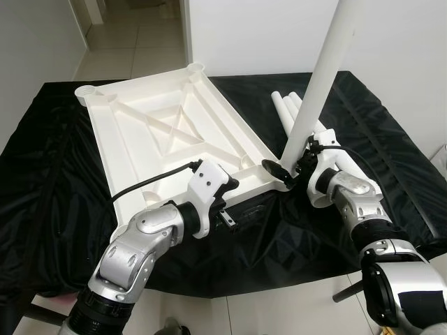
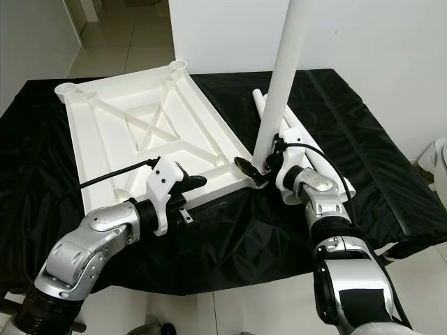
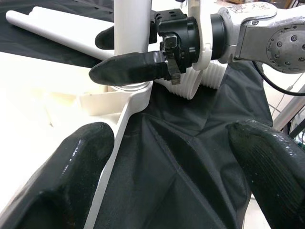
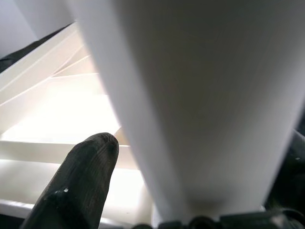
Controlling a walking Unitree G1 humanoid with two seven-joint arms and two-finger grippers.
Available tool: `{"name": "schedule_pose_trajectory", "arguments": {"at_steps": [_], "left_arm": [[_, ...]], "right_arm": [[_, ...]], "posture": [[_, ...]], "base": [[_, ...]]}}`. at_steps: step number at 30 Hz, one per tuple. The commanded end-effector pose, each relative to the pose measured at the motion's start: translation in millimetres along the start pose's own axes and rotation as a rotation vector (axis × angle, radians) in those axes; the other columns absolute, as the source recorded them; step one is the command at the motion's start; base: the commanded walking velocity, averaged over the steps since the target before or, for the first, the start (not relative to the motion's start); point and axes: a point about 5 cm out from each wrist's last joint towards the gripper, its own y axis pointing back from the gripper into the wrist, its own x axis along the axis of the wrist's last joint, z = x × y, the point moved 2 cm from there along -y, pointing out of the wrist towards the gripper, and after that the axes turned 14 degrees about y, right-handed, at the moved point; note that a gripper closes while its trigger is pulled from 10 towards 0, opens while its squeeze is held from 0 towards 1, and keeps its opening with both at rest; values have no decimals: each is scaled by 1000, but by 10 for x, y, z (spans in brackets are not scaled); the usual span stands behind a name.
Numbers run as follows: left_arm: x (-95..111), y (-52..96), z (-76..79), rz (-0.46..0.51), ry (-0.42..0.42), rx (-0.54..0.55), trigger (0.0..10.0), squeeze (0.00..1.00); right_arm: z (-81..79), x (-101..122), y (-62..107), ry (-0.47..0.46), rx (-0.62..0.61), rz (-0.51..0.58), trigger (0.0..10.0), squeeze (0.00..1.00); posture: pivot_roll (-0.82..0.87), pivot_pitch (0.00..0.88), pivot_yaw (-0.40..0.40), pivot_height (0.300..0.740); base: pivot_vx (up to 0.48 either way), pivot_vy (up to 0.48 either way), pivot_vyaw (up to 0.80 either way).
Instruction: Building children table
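Right pincer [image 1: 288, 169] stood open around the first upright leg [image 1: 321, 77] at the tabletop's [image 1: 167, 132] five-o'clock socket; left pincer [image 1: 225, 209] spread; spare legs [image 1: 288, 108] waited.

Tabletop [image 1: 167, 125]: white moulded plastic, smooth, satin sheen, ribbed underside. Leg [image 1: 323, 77] and spare legs [image 1: 290, 105] at its 3 o'clock: same smooth white plastic. Cloth [image 1: 391, 146]: black, thin, creased, slightly glossy. Arm shells [image 1: 140, 244]: brushed silver metal. Fingers [image 3: 76, 176]: matt black, finely textured.
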Motion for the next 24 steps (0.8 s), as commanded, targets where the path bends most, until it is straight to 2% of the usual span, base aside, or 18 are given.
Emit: {"name": "schedule_pose_trajectory", "arguments": {"at_steps": [1,10,11,12,13,14,15,24], "left_arm": [[1,15,-30,6,6,50,10000,0],[-5,8,-19,0,1,40,10000,0],[-5,7,-19,-1,1,39,10000,0],[-5,7,-19,-1,1,39,10000,0],[-8,7,-17,-2,0,37,10000,0],[-9,7,-15,-3,0,37,10000,0],[-11,9,-14,-4,-1,37,10000,0],[-9,11,-28,-6,-13,39,10000,0]], "right_arm": [[59,67,13,2,-2,32,10000,0],[153,19,69,33,-37,2,10000,0],[144,-4,63,46,-32,-15,6235,0],[144,-4,63,46,-32,-15,6235,0],[133,-25,59,49,-23,-29,2275,0],[126,-37,58,48,-14,-36,2275,0],[114,-66,57,44,-7,-55,0,0],[56,-140,62,16,12,-74,0,0]], "posture": [[-25,57,4,740],[-28,43,13,740],[-27,42,13,740],[-27,42,13,740],[-26,42,13,740],[-26,42,13,740],[-20,42,8,740],[-12,47,-11,740]], "base": [[0,0,0],[0,0,0],[0,0,0],[0,0,0],[0,0,0],[0,0,0],[0,0,0],[0,0,0]]}}
